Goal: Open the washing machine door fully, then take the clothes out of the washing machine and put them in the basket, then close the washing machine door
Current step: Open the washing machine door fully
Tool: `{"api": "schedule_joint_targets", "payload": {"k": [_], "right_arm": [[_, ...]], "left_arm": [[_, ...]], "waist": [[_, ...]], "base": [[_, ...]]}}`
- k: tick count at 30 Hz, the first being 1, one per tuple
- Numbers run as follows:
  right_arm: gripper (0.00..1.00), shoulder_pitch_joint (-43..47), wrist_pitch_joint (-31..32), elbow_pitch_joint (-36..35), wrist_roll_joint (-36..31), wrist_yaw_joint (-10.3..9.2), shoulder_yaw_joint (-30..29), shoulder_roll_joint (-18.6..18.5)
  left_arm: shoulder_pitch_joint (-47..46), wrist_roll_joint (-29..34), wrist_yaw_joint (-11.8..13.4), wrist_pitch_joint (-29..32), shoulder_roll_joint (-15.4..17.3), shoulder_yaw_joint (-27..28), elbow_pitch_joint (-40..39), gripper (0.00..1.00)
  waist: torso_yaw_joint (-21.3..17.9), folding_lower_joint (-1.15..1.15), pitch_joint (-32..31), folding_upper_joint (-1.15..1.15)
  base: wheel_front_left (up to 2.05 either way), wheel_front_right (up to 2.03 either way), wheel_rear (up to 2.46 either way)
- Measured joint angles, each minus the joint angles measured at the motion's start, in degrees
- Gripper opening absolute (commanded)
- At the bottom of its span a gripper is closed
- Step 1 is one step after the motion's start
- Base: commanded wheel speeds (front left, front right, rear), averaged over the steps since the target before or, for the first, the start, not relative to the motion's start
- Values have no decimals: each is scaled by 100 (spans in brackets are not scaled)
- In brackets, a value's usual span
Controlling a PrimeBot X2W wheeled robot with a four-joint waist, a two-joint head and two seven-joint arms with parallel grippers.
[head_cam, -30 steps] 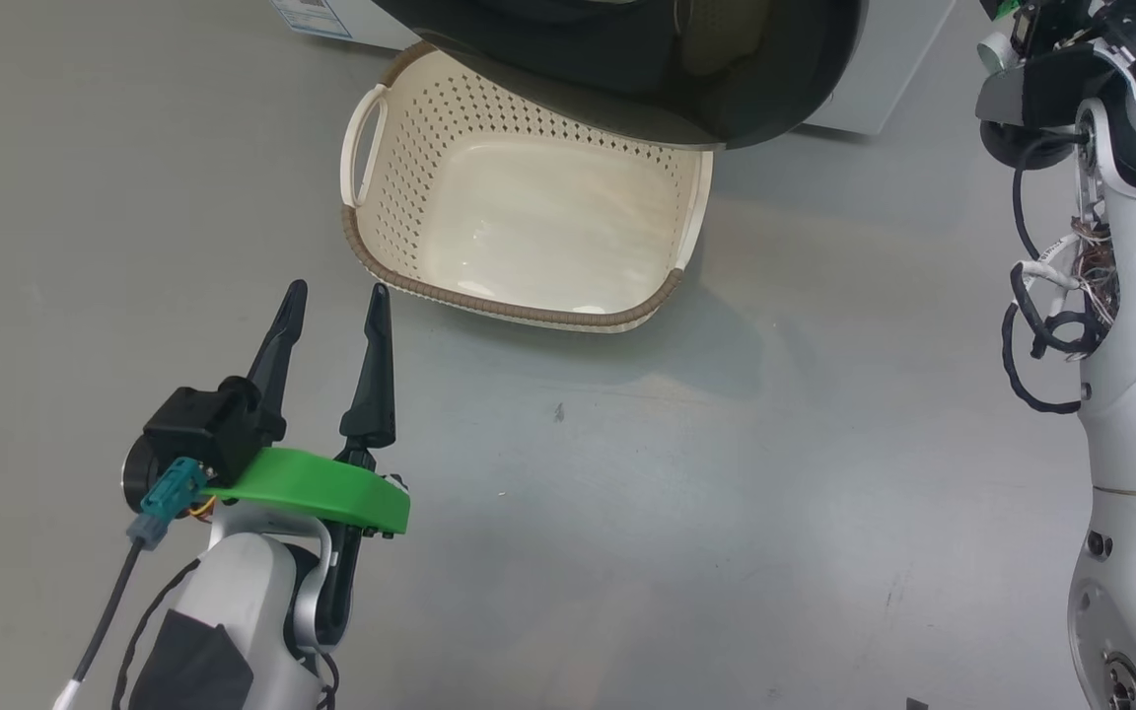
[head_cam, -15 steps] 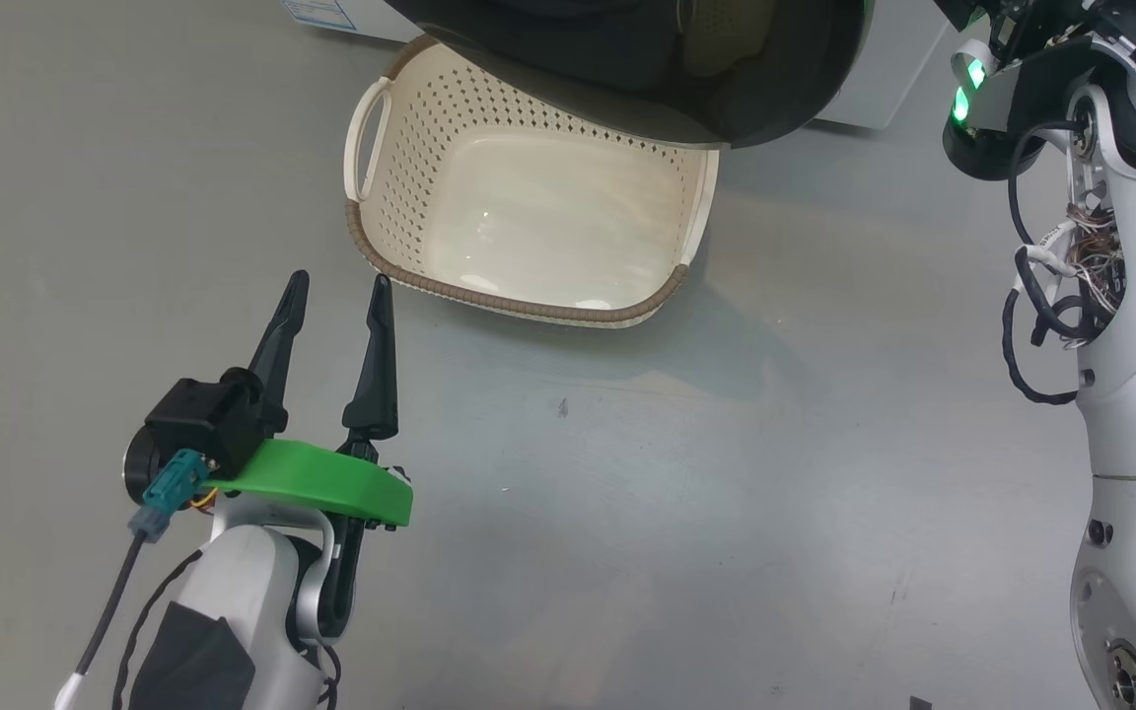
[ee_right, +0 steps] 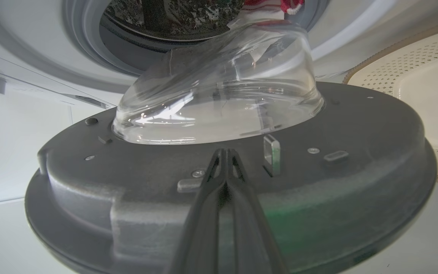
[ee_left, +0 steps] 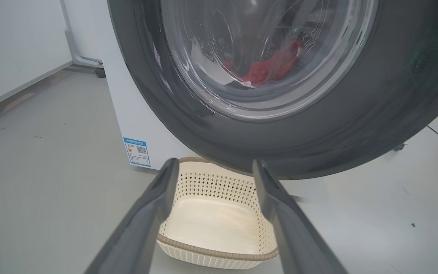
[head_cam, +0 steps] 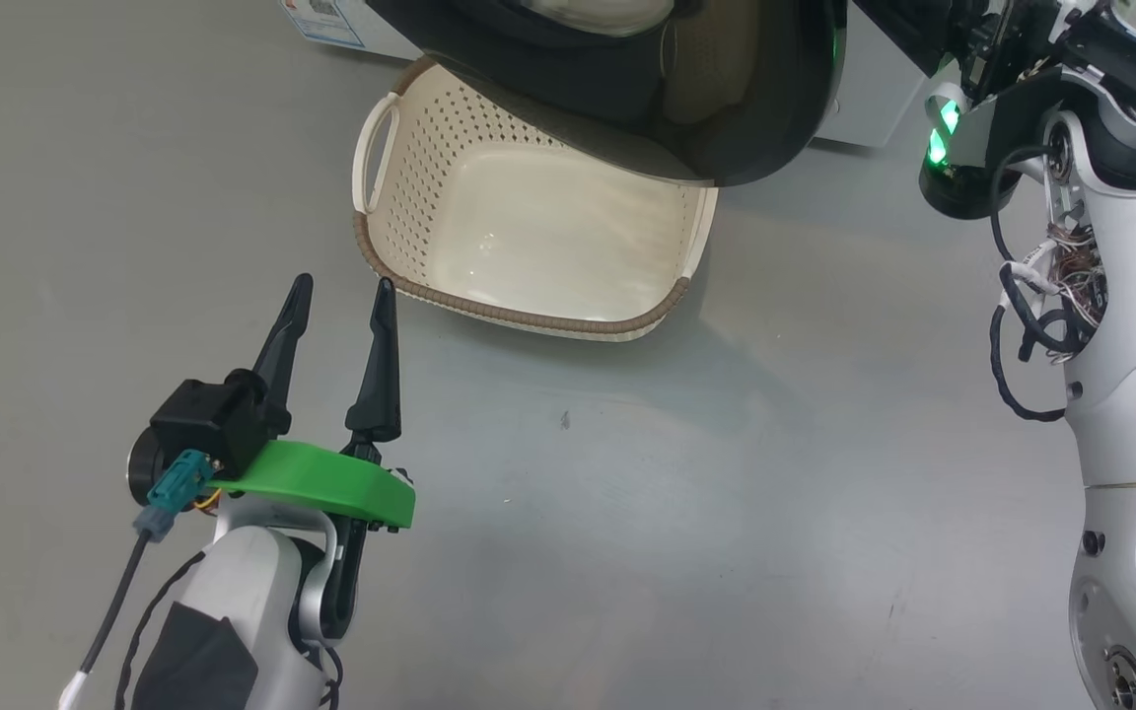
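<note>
The washing machine door, with a black rim and a clear glass bowl, stands partly open over the back of the basket. My right gripper is shut, its tips against the door's grey inner face beside the latch. Beyond it lies the drum opening of the washing machine, with the red clothes at its edge. The left wrist view shows the clothes through the door glass. My left gripper hovers open and empty in front of the cream basket.
My right arm with its loose cables rises along the right side. A blue sticker marks the machine's lower front. Grey floor spreads in front of the basket. A white wall and a wheeled frame stand left of the machine.
My right wrist has dropped and moved left in the head view, and the door's edge has come lower over the basket. The picture has shifted slightly. The left gripper has held still.
</note>
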Motion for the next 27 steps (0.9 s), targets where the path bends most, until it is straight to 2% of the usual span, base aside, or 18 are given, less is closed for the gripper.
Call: {"api": "schedule_joint_targets", "payload": {"k": [14, 27], "right_arm": [[0, 405, 199, 342, 342, -1, 252, 20], [0, 606, 308, 414, 1085, -8, 894, 22]], "left_arm": [[15, 1, 0, 0, 0, -83, 115, 100], [81, 60, 1, 0, 0, -190, 146, 100]], "waist": [[8, 0, -412, 0], [-8, 0, -676, 0]], "base": [[0, 0, 0], [0, 0, 0]]}}
